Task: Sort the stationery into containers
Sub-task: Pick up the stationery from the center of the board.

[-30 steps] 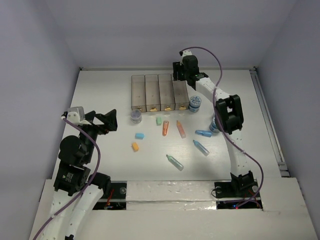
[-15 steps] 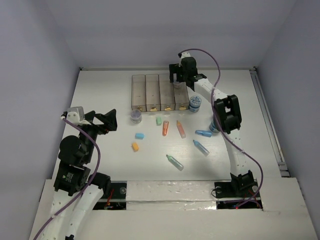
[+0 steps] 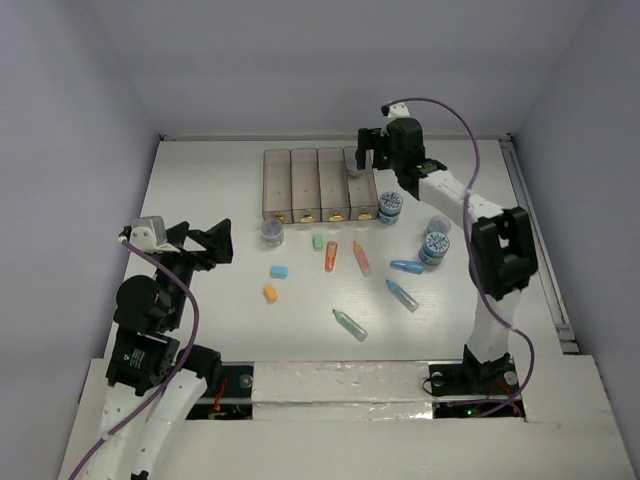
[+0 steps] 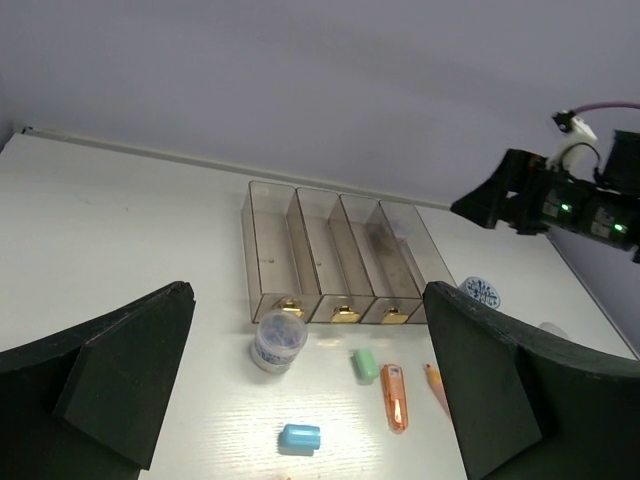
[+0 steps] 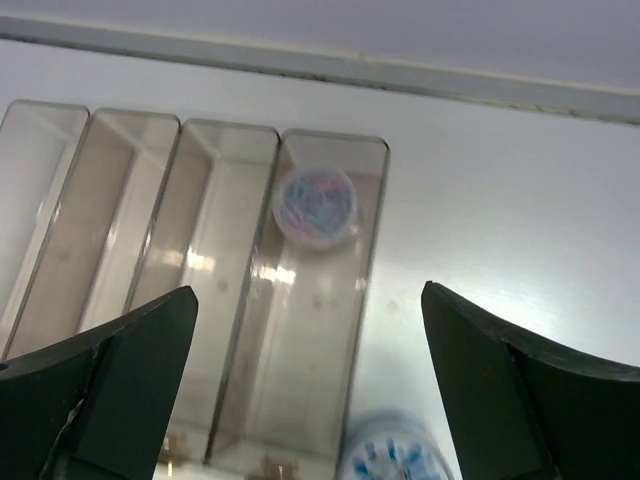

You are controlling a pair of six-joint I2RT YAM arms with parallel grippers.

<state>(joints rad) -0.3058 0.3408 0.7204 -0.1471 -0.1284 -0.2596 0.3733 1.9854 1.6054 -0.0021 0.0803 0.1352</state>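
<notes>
Well, the right hand (image 3: 372, 150) hangs above the far end of the rightmost of the four joined bins (image 3: 305, 185), its jaws spread wide and gripping nothing; in the right wrist view a round jar (image 5: 315, 205) sits upright inside that bin, close to its far wall; the left hand (image 3: 218, 240) hovers over the left side of the table (image 3: 200, 190), jaws likewise wide and holding nothing; a second jar (image 3: 271, 233) stands just in front of the leftmost bin, a third jar (image 3: 390, 207) just right of the row's near end, a fourth jar (image 3: 438, 226) and fifth jar (image 3: 434, 247) together further right; nearer the arms lie a green eraser (image 3: 318, 241), an orange marker (image 3: 330, 257), a pink marker (image 3: 361, 258), a blue marker (image 3: 405, 266), a second blue marker (image 3: 401, 295), a teal marker (image 3: 349, 324), a blue eraser (image 3: 280, 271) and an orange eraser (image 3: 270, 293), all apart from one another.
</notes>
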